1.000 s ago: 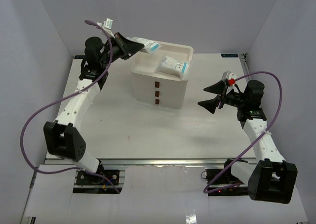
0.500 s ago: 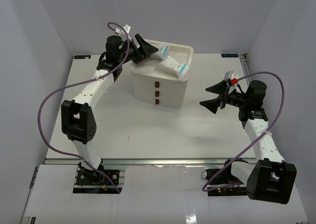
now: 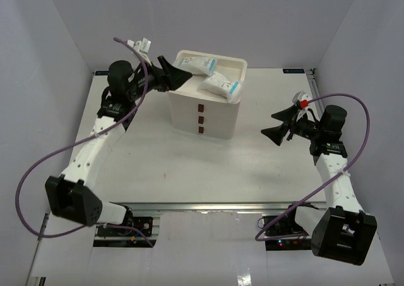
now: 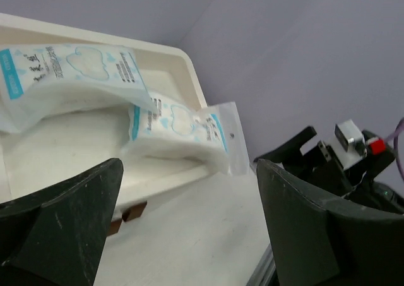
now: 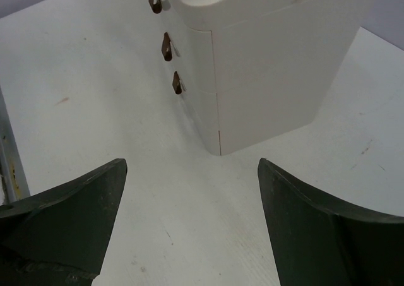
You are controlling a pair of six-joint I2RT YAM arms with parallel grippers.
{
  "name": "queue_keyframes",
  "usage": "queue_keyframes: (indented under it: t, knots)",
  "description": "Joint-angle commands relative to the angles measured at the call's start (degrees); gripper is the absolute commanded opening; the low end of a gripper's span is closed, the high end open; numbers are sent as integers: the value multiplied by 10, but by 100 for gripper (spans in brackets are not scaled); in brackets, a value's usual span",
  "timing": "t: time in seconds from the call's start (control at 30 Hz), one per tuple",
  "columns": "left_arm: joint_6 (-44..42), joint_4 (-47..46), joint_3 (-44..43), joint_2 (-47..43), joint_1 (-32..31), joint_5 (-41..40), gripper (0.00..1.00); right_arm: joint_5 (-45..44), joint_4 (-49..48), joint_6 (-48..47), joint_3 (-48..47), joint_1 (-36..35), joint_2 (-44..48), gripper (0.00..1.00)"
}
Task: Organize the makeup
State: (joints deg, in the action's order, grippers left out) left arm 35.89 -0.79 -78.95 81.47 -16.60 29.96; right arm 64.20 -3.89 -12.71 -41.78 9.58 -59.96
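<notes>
Left end effector [image 3: 179, 77] spread wide, empty, at rim of box [image 3: 203, 112]. Just ahead: near sachet [image 3: 197, 63] flat in top tray, far sachet [image 3: 222, 84] leaning on rim, apparently stowed as sorted. Right end effector [image 3: 269, 124] open, empty, facing drawers, likely waiting.

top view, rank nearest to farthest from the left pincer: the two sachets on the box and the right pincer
1. back-left sachet, beside the left pincer, on the box top.
2. front-right sachet, at the box's right rim.
3. right pincer, far right, past the box.
</notes>
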Motion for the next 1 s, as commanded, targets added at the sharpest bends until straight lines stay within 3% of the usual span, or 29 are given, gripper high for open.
queue_keyframes:
  t: [0.0,0.17,0.4,0.97]
  knots:
    - [-132,27,138,-170,3,7,98,-128,38,-18,0,5,63,90]
    - [-194,26,331,-357,3,-34,98,-237,119,-20,9,8,96,90]
    - [-232,71,423,-485,3,-70,98,-374,134,26,41,11,141,90]
    - [-219,68,440,-512,3,-67,98,-389,99,102,80,42,186,90]
